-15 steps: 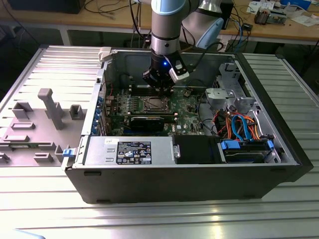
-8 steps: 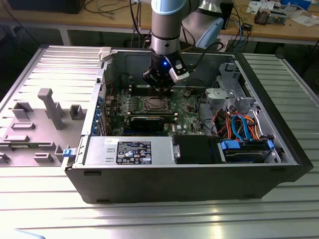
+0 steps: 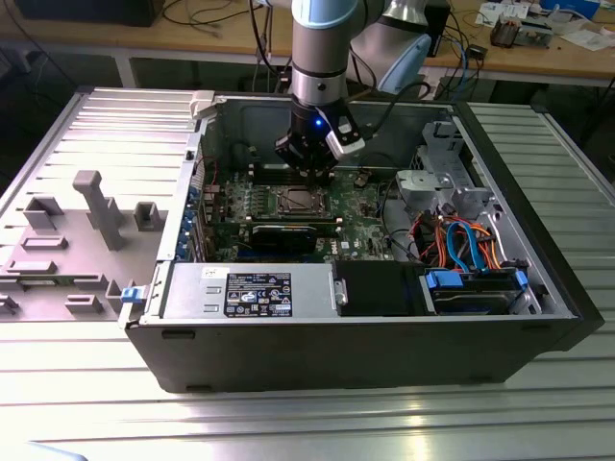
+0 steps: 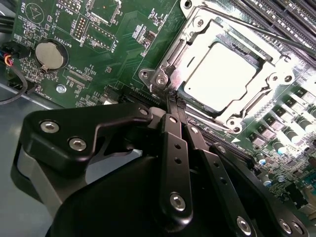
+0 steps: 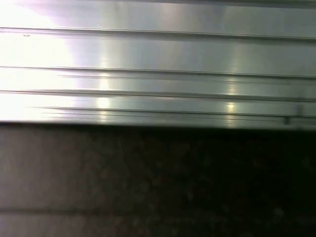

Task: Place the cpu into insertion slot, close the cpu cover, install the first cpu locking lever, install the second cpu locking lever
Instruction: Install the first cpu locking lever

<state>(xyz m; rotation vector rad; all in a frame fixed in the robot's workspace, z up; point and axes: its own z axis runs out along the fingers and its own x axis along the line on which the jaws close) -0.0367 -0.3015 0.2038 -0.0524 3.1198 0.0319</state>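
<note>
The cpu (image 4: pixel 222 74) lies flat in the insertion slot (image 3: pixel 297 201), its silver top facing up. The cpu cover (image 4: pixel 197 37) lies down around it as a silver frame. A thin locking lever (image 4: pixel 256 29) runs along one side of the frame. My gripper (image 4: pixel 173 101) has its two narrow black fingers pressed together, with the tips at a corner of the socket beside a silver screw (image 4: pixel 160 79). In the exterior view my gripper (image 3: pixel 309 173) hangs inside the open computer case just behind the socket.
The green motherboard (image 4: pixel 98 79) carries a coin battery (image 4: pixel 49 54) and memory slots (image 4: pixel 291 15). A black graphics card (image 3: pixel 283 235), power supply (image 3: pixel 250 288) and cabled drive cage (image 3: pixel 476 279) crowd the case. A grey fixture (image 3: pixel 96 206) stands on the ribbed table (image 5: pixel 158 54).
</note>
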